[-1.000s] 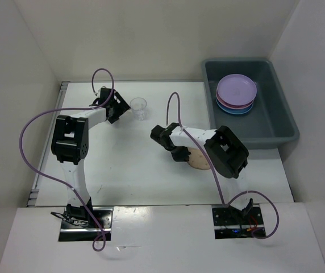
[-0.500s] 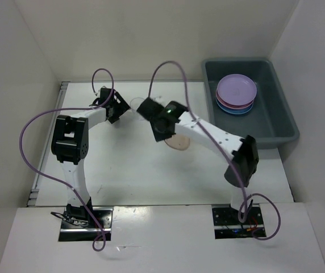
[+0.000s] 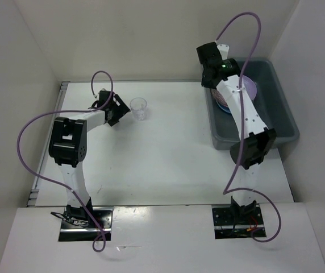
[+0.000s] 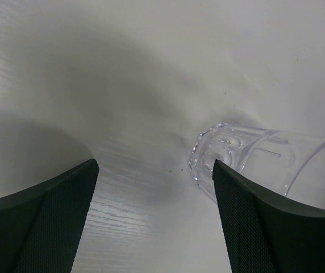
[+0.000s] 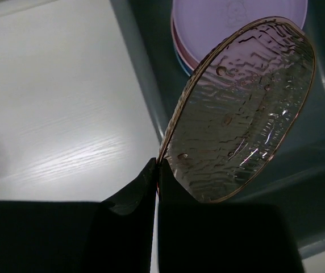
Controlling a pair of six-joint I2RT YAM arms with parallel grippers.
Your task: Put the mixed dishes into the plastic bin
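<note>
One cup (image 3: 138, 108), one brownish plate (image 5: 242, 108), three stacked plates (image 5: 219, 14), one bin (image 3: 282, 116).

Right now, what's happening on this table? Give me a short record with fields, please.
left end effector: open, with the cup just ahead of it, not gripped
cup: clear, upright on the table
right end effector: shut on the rim of the brownish plate
brownish plate: held tilted above the bin
bin: grey-blue, holds a stack of plates, purple on top
left to do: brownish plate and cup not yet in the bin
</note>
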